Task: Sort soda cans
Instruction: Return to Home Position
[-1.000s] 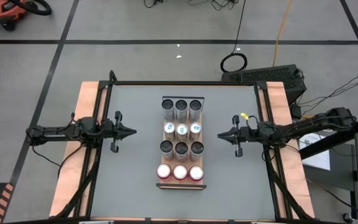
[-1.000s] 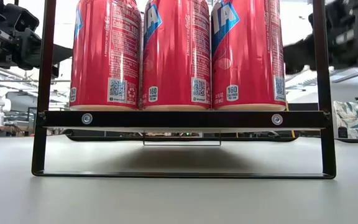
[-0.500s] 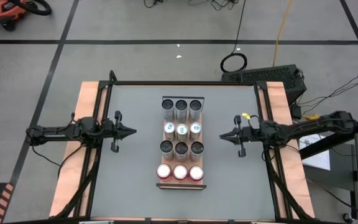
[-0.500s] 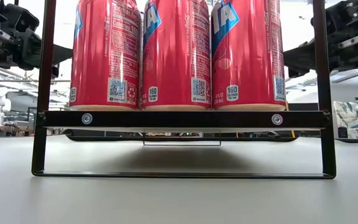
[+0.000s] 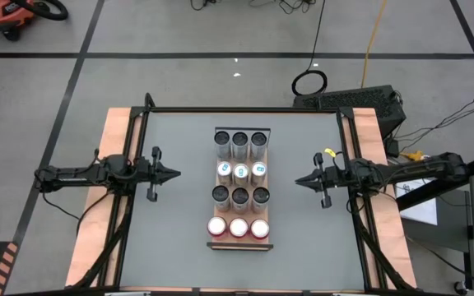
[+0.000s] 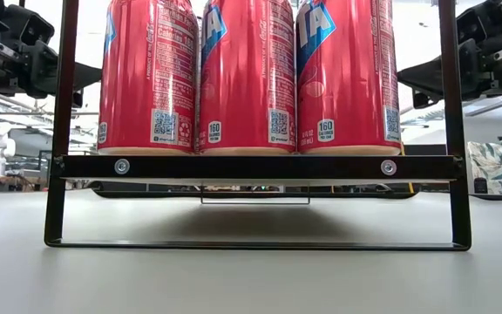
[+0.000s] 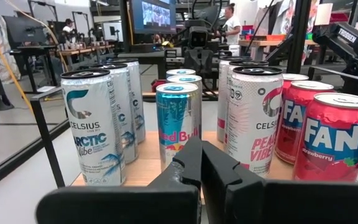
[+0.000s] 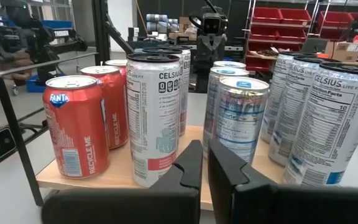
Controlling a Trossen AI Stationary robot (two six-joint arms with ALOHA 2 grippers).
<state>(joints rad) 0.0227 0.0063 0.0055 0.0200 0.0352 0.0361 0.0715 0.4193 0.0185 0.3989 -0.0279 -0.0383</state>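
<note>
Grey table [image 5: 179,230], shelf [image 6: 251,167], soda cans [image 5: 239,173]

Both arms are slim, dark and jointed. The left arm [image 5: 97,173], in the left half of the high view, trails thin black cables [image 5: 56,185] and ends in the tapering black left pincer [image 5: 174,173]. The right arm [image 5: 401,171], at the frame's right, looks alike, with a small yellow mark [image 5: 329,153] beside the right pincer [image 5: 299,180]. Seen close in the wrist views, the fingers [image 7: 185,171] are matte black wedges narrowing to blunt tips.
</note>
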